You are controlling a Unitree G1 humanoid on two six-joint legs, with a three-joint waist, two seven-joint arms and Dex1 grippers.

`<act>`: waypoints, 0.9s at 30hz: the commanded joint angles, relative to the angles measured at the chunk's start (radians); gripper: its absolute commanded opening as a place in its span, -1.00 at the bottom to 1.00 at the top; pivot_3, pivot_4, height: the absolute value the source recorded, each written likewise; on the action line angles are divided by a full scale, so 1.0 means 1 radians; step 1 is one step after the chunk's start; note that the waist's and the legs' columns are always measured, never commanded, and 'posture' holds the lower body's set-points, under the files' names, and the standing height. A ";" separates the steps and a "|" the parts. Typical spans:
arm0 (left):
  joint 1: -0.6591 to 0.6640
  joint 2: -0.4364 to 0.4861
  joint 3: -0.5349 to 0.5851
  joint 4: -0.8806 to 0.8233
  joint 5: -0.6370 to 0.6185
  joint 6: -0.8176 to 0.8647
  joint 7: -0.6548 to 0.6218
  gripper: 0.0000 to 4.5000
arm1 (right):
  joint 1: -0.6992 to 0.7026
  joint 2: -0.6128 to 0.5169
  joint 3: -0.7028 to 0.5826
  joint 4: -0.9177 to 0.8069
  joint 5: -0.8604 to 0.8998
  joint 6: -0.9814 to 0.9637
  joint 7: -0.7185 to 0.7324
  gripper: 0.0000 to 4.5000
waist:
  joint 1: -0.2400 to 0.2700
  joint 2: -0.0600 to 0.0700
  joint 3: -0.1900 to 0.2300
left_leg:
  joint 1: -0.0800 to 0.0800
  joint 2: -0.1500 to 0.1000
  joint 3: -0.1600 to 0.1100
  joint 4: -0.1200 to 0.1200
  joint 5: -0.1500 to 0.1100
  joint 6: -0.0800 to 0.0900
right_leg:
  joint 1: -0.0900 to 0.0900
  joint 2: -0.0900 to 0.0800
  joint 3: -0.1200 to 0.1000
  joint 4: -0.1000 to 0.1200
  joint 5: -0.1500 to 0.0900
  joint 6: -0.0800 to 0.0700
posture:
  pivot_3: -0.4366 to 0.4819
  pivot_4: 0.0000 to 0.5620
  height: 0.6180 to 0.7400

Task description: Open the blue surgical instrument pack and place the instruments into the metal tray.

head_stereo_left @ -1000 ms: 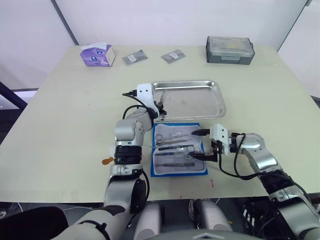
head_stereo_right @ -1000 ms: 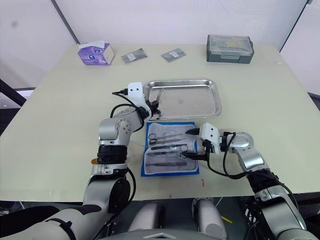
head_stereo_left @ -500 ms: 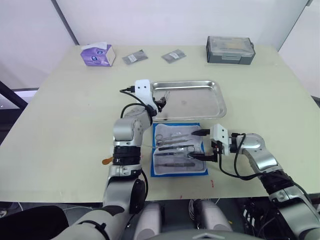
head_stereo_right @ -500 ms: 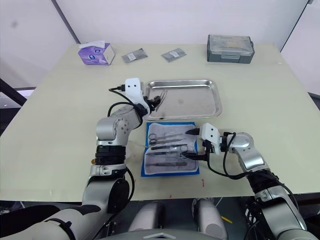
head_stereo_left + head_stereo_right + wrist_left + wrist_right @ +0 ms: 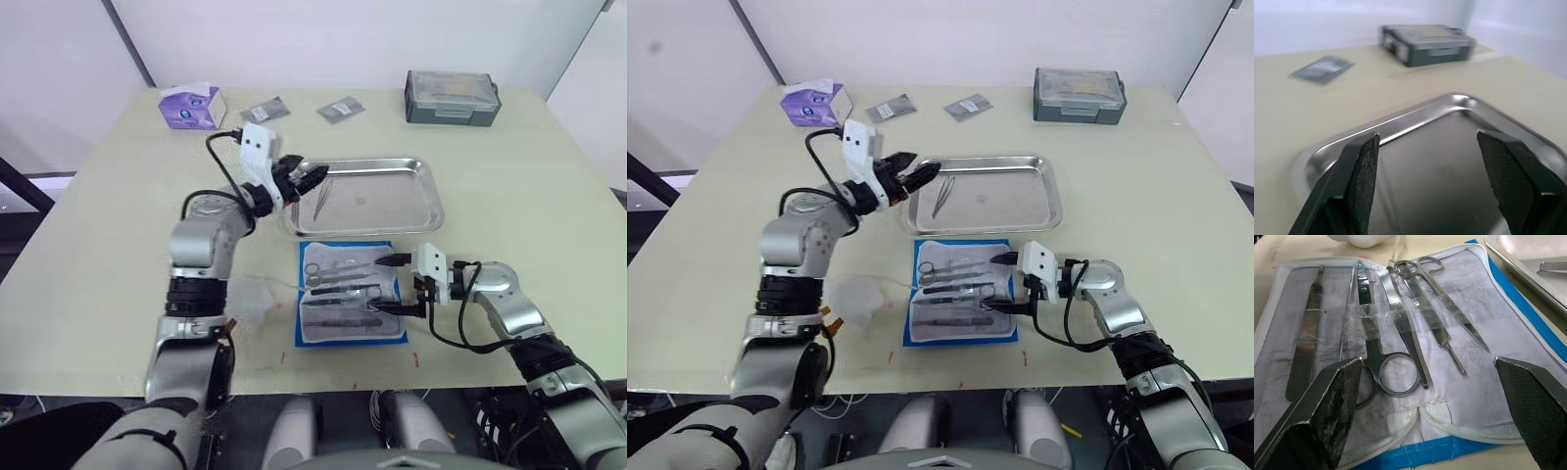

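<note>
Over the metal tray, left pincer part open; right pincer wide beside the pack.

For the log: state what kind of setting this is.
Probably a lab mock-up of a surgical prep station: an opened blue surgical instrument pack of scissors and forceps, a metal tray, and a grey lidded box on a plain table.

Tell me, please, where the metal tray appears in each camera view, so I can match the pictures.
Left eye view: metal tray at centre, beyond the blue surgical instrument pack.
Right eye view: centre.
Left wrist view: its rim across the middle.
Right wrist view: its corner.
Shared landmark: the grey lidded box, except in the right wrist view.
</note>
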 commanded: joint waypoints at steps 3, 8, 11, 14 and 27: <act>0.006 0.114 -0.072 0.018 -0.060 -0.078 -0.373 0.48 | 0.047 0.001 0.065 0.074 -0.084 0.037 -0.020 1.00 | 0.000 0.000 0.000 | 0.000 0.000 0.000 0.000 0.000 0.001 | 0.000 0.000 0.000 0.000 0.000 0.000 | -0.05 -0.47 0.91; 0.046 0.179 -0.161 0.043 -0.021 -0.174 -0.564 0.48 | 0.053 0.000 0.061 0.071 -0.082 0.037 -0.023 1.00 | 0.000 0.000 0.000 | 0.000 0.000 0.000 0.000 -0.003 0.005 | 0.000 0.001 0.000 0.000 0.000 0.000 | -0.05 -0.47 0.91; 0.067 0.184 -0.196 0.083 0.018 -0.248 -0.609 0.48 | 0.060 -0.005 0.058 0.065 -0.080 0.039 -0.023 1.00 | 0.000 0.001 0.000 | 0.000 0.000 0.000 0.000 -0.003 0.005 | 0.000 0.001 0.000 0.000 0.000 0.000 | -0.05 -0.47 0.91; 0.077 0.186 -0.218 0.139 0.047 -0.308 -0.638 0.48 | 0.066 -0.009 0.054 0.059 -0.078 0.042 -0.024 1.00 | 0.000 0.000 0.000 | 0.000 0.000 0.000 0.000 -0.003 0.005 | 0.000 0.001 0.000 -0.001 0.000 0.000 | -0.05 -0.47 0.91; 0.044 0.195 -0.289 0.275 0.147 -0.404 -0.725 0.48 | 0.070 -0.016 0.056 0.045 -0.084 0.088 -0.035 1.00 | 0.001 0.000 0.000 | -0.001 0.000 0.000 0.000 -0.003 0.006 | 0.000 0.001 -0.001 0.000 0.000 0.000 | -0.05 -0.47 0.91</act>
